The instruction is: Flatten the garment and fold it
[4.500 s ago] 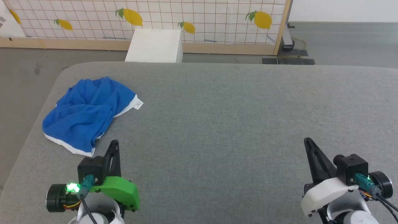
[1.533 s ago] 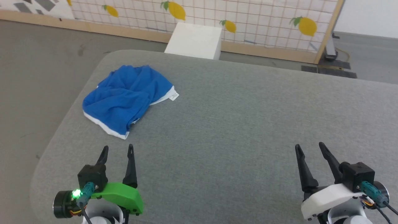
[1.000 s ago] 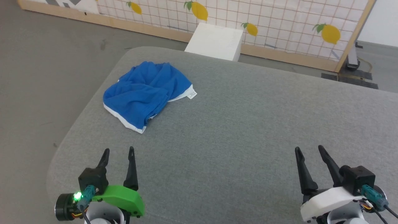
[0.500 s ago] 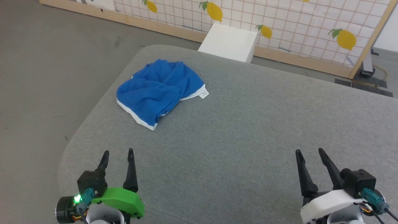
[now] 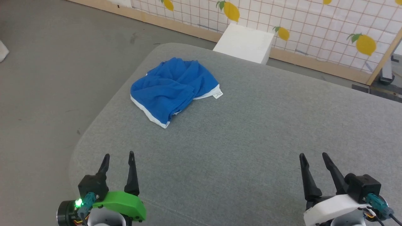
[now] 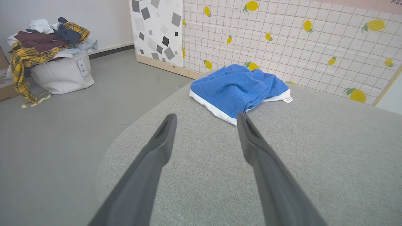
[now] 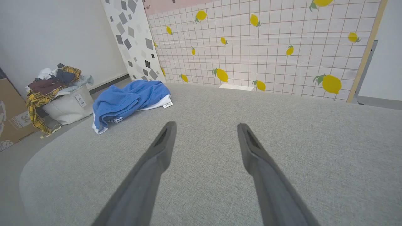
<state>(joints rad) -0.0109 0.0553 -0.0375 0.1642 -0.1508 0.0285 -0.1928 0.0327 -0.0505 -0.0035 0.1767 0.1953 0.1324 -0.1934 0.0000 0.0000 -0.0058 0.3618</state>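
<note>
Green-shelled left tool (image 5: 119, 154) hangs over the near edge of the grey tabletop (image 5: 251, 141), fingers apart and empty. Well ahead of it, the blue shorts (image 5: 172, 89) lie crumpled near the far left corner; the head has swung toward them, bringing them nearer mid-view. Far across, the right tool (image 5: 313, 154) is likewise spread and empty. Flattening has not begun.

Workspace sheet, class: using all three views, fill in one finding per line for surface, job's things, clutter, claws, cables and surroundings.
Surface: grey fabric table, rounded corner.
Job's things: blue garment crumpled at the far left, white label showing, unfolded.
Clutter: nothing seen.
Claws: left claw open, empty; right claw open, empty; both apart from the garment.
Cables: teal-plugged cable at each wrist.
Surroundings: lemon-print screen, white box, laundry bag on the floor.
</note>
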